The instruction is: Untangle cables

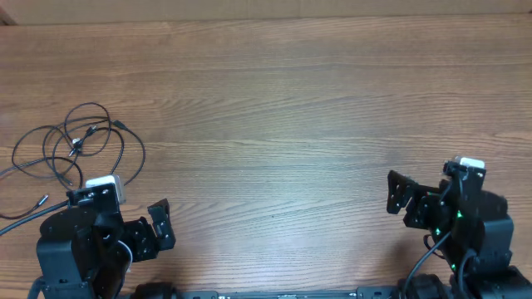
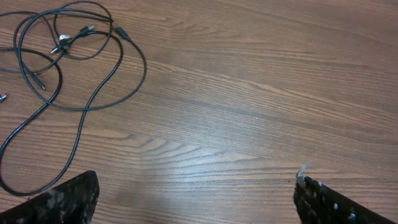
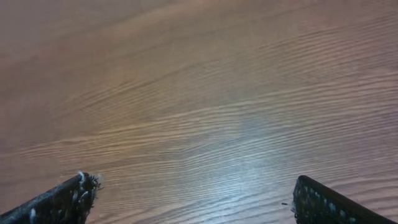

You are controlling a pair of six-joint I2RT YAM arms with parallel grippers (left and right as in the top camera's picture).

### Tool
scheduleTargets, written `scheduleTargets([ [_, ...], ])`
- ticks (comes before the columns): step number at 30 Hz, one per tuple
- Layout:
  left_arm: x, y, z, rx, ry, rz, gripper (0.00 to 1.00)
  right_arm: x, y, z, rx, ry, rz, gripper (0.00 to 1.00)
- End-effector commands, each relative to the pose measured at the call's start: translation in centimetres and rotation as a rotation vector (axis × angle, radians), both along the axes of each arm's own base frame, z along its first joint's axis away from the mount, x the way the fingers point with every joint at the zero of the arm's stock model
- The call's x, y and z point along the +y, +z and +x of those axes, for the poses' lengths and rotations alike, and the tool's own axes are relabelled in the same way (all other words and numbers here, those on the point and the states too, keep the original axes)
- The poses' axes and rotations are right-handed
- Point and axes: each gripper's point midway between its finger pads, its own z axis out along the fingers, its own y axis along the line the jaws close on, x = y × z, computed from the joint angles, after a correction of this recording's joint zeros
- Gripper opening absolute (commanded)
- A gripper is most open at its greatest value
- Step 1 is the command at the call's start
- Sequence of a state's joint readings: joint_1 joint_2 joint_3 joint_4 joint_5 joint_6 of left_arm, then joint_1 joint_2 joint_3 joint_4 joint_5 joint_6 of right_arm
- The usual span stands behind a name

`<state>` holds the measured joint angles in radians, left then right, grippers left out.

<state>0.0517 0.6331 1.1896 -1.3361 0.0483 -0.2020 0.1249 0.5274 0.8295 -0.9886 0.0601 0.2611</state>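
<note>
1. Overhead view: no text, label, brand or number can be read on the table (image 1: 274, 100) or the cables (image 1: 76, 144).
2. White block (image 1: 105, 186) on the left arm (image 1: 79, 237) and its twin (image 1: 470, 164) on the right arm (image 1: 486, 228) — too small to show any print.
3. Wrist views — plain wood grain, nothing legible.

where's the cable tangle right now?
Overhead view: the cables lie in loose loops at the far left of the table, beyond and left of the open left hand. In the left wrist view they sit upper left.
</note>
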Motion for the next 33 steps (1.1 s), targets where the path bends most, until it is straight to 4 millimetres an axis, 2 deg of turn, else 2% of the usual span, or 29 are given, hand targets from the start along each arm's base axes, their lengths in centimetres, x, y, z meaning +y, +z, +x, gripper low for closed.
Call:
scheduleTargets([
  [1,0.0,-0.1,0.0,0.000,-0.013,0.016,1.00,-0.2,1.6,0.6,-0.146,-0.013,0.004,1.00],
  [7,0.0,-0.1,0.0,0.000,-0.013,0.016,0.99,-0.2,2.6,1.2,-0.361,-0.014,0.033,1.00],
  [15,0.0,-0.1,0.0,0.000,-0.013,0.016,1.00,0.0,2.4,2.3,-0.580,-0.015,0.062,1.00],
  [23,0.0,-0.1,0.0,0.000,-0.013,0.016,0.99,0.0,3.0,2.6,-0.825,-0.017,0.089,1.00],
  [30,0.0,-0.1,0.0,0.000,-0.013,0.016,1.00,0.0,3.6,2.2,-1.014,0.003,-0.018,1.00],
  [33,0.0,-0.1,0.0,0.000,-0.013,0.016,0.99,0.3,3.3,2.3,-1.006,0.018,-0.021,1.00],
])
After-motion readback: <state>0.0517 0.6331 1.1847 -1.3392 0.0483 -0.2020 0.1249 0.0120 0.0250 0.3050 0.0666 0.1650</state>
